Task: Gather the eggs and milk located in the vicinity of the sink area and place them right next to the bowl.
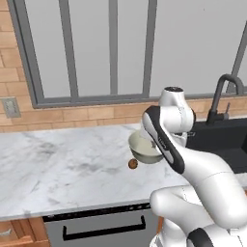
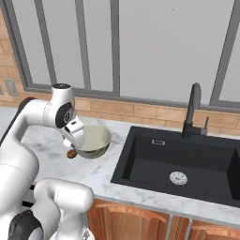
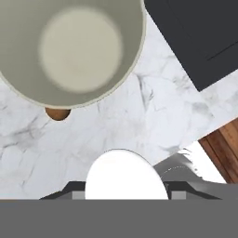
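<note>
I am poised above the marble counter [image 1: 58, 169], looking straight down from the hand view onto the bowl [image 3: 69, 51], with the corner of the black sink [image 3: 200, 37] off to one side. One brown egg [image 1: 133, 164] lies on the counter touching or just beside the bowl's rim on the side away from the sink; in the hand view it peeks out from under the rim [image 3: 57, 113]. A second egg, a white one, is between my fingers, but no milk carton appears in these views, so I judge that whatever is left to fetch lies toward the sink [image 2: 183, 164], on the bowl's far side from the brown egg. My fingers show at the bottom of the hand view, standing apart around the white egg. The counter is flat, pale and veined, under a brick wall and a large window [image 1: 111, 48].
</note>
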### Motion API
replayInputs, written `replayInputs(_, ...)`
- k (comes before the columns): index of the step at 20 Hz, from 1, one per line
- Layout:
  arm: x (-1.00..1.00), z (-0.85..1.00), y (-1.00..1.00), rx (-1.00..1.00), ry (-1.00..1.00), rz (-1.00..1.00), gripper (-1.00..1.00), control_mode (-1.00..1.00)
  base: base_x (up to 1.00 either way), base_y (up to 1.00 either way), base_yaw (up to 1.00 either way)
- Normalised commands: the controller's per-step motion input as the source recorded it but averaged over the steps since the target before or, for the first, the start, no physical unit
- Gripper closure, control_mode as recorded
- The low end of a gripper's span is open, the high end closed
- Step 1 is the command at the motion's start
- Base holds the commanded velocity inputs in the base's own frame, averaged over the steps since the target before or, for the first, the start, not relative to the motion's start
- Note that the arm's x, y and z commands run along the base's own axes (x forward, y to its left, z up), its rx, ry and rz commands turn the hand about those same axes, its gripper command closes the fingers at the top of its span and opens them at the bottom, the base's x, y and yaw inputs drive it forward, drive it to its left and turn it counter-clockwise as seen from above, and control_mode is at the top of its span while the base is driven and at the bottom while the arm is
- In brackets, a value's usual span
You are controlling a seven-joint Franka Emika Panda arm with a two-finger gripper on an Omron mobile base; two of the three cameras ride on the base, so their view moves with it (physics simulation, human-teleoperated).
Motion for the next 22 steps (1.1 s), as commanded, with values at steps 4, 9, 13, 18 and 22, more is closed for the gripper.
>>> replayInputs(4, 0.00, 0.00, 0.00, 0.00, 0.00, 0.00, 1.00, -1.00, 0.10, 0.00, -0.05)
replayInputs(9, 0.10, -0.04, -0.14, 0.04, 0.03, 0.01, 1.00, -1.00, 0.00, 0.00, 0.00)
replayInputs(13, 0.34, -0.37, -0.41, 0.11, 0.00, 0.19, 1.00, -1.00, 0.00, 0.00, 0.00)
replayInputs(18, -0.10, -0.35, -0.06, -0.08, -0.02, 0.40, 1.00, -1.00, 0.00, 0.00, 0.00)
replayInputs(22, -0.44, -0.09, 0.00, -0.12, -0.07, 0.41, 1.00, -1.00, 0.00, 0.00, 0.00)
